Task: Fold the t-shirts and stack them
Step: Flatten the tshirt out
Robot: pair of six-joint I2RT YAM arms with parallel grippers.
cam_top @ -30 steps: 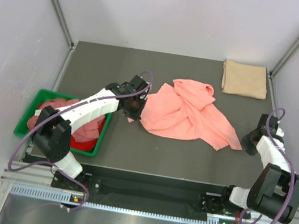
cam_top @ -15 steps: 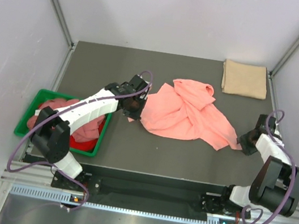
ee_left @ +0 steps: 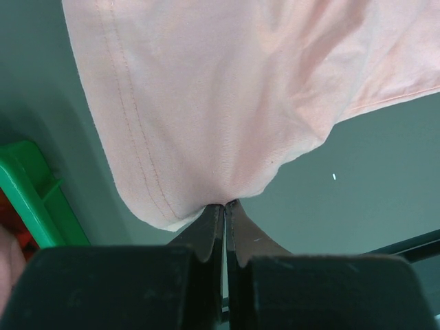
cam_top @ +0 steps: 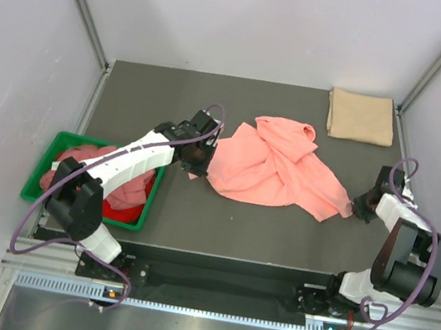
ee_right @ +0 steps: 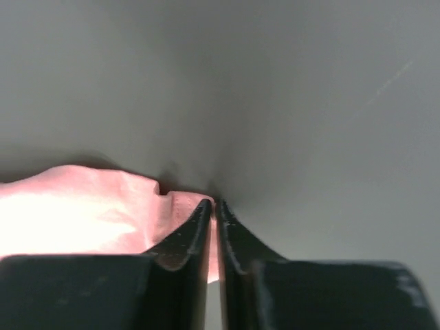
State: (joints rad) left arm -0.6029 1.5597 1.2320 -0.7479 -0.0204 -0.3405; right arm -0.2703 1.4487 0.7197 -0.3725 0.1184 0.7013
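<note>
A salmon-pink t-shirt (cam_top: 275,167) lies crumpled in the middle of the table. My left gripper (cam_top: 199,158) is shut on its left hem; the wrist view shows the cloth (ee_left: 220,96) pinched at the fingertips (ee_left: 225,205). My right gripper (cam_top: 361,207) is shut on the shirt's right corner; pink cloth (ee_right: 89,213) shows between the closed jaws in its wrist view. A folded tan-beige t-shirt (cam_top: 361,116) lies at the back right corner. Pink and red shirts (cam_top: 123,191) fill the bin.
A green plastic bin (cam_top: 40,177) stands at the table's left edge, under the left arm; its rim also shows in the left wrist view (ee_left: 34,199). The table (cam_top: 164,96) is dark grey, with walls on three sides.
My right gripper has moved left and a little back, onto the shirt's right corner. The left arm and the shirt have barely moved.
</note>
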